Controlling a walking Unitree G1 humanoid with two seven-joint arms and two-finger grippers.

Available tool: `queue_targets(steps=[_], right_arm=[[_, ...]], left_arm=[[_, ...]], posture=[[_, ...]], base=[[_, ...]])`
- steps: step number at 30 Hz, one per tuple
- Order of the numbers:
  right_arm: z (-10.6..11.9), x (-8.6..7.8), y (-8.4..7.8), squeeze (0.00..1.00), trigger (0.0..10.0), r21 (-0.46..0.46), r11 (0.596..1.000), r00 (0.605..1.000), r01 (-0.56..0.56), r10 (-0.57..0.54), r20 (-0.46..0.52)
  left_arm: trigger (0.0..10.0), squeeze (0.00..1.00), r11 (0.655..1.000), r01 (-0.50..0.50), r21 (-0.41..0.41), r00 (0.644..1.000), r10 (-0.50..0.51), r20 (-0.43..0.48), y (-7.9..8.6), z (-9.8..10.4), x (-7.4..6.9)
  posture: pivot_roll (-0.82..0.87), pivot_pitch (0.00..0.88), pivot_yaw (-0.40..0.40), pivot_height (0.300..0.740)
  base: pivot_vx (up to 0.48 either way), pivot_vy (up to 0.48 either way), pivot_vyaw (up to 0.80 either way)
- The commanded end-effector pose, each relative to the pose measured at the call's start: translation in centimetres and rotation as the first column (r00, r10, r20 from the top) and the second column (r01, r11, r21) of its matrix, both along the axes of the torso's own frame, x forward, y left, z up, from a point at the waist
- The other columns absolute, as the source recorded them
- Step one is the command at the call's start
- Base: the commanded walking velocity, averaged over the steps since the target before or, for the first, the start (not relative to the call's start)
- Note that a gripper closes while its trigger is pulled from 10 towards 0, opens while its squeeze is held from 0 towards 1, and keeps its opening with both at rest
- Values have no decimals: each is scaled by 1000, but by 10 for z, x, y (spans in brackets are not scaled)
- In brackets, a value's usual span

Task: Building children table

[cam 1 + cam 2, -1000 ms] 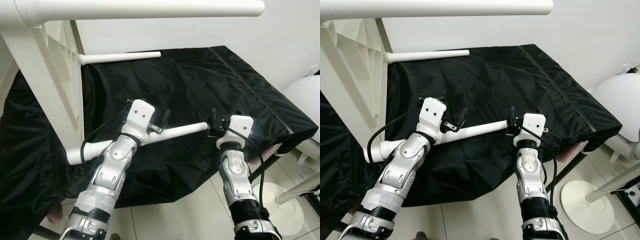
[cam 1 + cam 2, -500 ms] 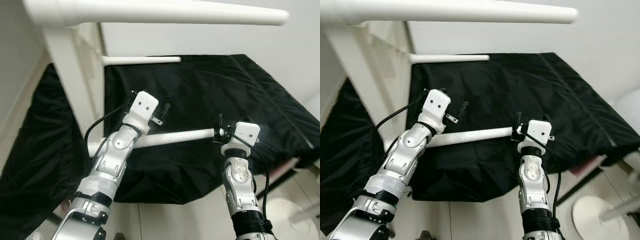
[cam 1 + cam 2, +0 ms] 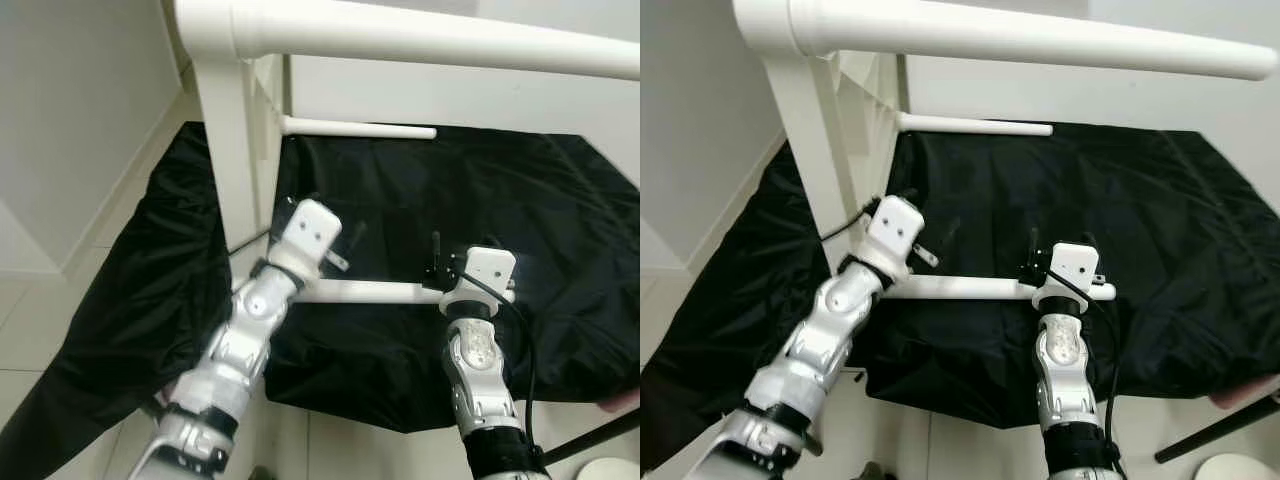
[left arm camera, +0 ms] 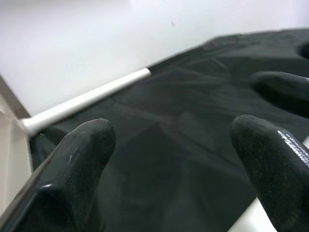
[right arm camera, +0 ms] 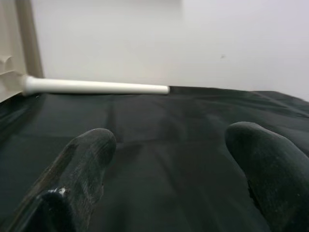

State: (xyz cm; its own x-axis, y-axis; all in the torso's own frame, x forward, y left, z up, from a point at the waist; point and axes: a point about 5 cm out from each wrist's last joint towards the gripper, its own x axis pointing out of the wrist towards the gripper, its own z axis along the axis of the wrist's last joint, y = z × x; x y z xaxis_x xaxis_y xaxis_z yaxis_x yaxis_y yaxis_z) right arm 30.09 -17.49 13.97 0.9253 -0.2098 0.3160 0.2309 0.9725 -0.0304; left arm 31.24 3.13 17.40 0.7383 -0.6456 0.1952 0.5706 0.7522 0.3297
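While the white plastic children's table (image 3: 240, 150) stands tipped on its side at the left edge of a crumpled black fabric sheet (image 3: 520, 230), 3 of its round white legs project toward the right: 1 long tapered upper leg (image 3: 420, 35) crosses the top of the head views, 1 thinner far leg (image 3: 360, 128) lies along the back of the sheet close to the pale wall (image 3: 1140, 90), and 1 near leg (image 3: 365, 292) runs level just above the sheet in front of the robot. The left gripper (image 3: 335, 235) sits over the near leg close to the table's ribbed underside, its 2 black fingers (image 4: 77, 164) spread apart, with a strip of white leg showing beside 1 fingertip in the left wrist view; whether the fingers touch the leg cannot be told. The right gripper (image 3: 445, 262) is at the free end of the same near leg, where the tip shows past the right side of the white wrist block, and its 2 black fingers (image 5: 82, 169) are likewise parted with dark sheet between them. Both silver arms reach up from the bottom of the head views. The black sheet drapes down toward a light tiled floor (image 3: 60, 330) on the left, and a dark slanted bar (image 3: 1215, 438) crosses the lower right corner.
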Motion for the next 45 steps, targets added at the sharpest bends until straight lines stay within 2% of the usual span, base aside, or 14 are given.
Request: queue_targets(steps=[1,9,24,45], right_arm=[[0,-2,-1,0,10000,9,1000,1000,-1,1,3],[-2,-4,-1,0,10000,10,1000,1000,-2,2,-2],[-1,-4,2,0,10000,-2,1000,1000,-18,18,-8],[0,0,4,0,10000,-9,999,999,-43,43,-12]], left_arm=[[10000,0,1000,23,16,999,-23,35,-4,3,-3],[10000,0,999,38,2,999,-38,33,-9,3,-6],[10000,0,1000,-4,8,999,3,33,-3,2,-5],[10000,0,999,-39,12,998,38,52,-1,3,-2]], posture=[[-23,44,5,740],[-19,49,3,740],[-10,53,-5,740],[-1,43,-22,740]], base=[[0,0,0],[0,0,0],[0,0,0],[0,-250,0]])
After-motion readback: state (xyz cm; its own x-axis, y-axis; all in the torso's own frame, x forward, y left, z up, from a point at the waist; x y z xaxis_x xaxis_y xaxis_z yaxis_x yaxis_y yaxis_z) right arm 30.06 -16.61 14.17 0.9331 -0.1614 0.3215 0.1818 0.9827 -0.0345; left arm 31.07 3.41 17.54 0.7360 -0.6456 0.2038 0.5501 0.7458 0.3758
